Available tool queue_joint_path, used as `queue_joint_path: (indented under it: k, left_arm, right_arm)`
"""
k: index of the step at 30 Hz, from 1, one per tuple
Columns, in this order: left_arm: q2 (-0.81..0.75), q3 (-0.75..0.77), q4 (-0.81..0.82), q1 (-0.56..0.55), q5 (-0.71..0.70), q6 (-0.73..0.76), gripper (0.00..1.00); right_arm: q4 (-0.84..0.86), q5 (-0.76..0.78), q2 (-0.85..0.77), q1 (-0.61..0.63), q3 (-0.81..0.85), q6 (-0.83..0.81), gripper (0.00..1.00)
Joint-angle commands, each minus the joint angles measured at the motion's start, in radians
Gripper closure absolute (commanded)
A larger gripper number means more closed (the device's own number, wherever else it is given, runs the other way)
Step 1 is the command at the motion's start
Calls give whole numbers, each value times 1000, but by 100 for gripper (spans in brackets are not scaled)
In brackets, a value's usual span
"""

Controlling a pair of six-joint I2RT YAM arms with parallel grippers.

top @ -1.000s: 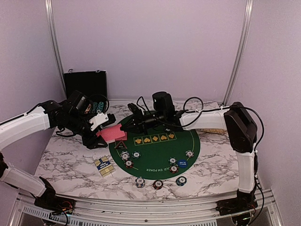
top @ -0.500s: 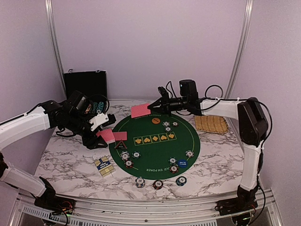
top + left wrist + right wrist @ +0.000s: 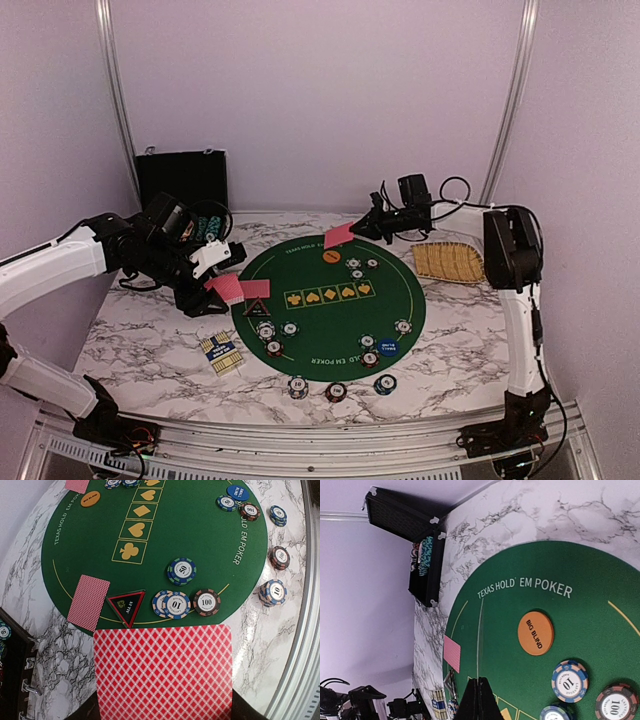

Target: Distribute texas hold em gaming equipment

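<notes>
My left gripper (image 3: pixel 213 281) is gripping a deck of red-backed cards (image 3: pixel 162 672), held above the mat's left edge; its fingers are hidden under the deck. One card (image 3: pixel 88 601) lies face down on the green mat (image 3: pixel 330 315) beside the black triangular button (image 3: pixel 126 605). My right gripper (image 3: pixel 364 231) is shut on a single card (image 3: pixel 338 237), held above the mat's far edge; in the right wrist view the card shows edge-on (image 3: pixel 480 645). The orange button (image 3: pixel 535 633) lies below it. Chips (image 3: pixel 172 603) and the blue button (image 3: pixel 387 347) sit on the mat.
A black hinged case (image 3: pixel 183 185) holding chips stands open at the back left. A tan woven tray (image 3: pixel 449 262) lies at the back right. A card box (image 3: pixel 218 351) lies left of the mat. Three chip stacks (image 3: pixel 336 391) stand on the marble in front of the mat.
My right gripper drew a card from the deck and carried it right and back across the mat. One card now lies by the triangular button. The left arm has held still.
</notes>
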Motion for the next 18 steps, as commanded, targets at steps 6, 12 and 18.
queue_joint_path:
  k: [6, 12, 18]
  left_arm:
    - [-5, 25, -20, 6, 16, 5, 91]
    - [-7, 25, -20, 6, 13, 5, 91]
    - [-11, 24, -21, 6, 13, 6, 91]
  right_arm:
    - [-7, 16, 101, 6, 124, 23, 100]
    - [-15, 36, 158, 6, 190, 35, 100]
    - [-15, 25, 210, 14, 226, 50, 100]
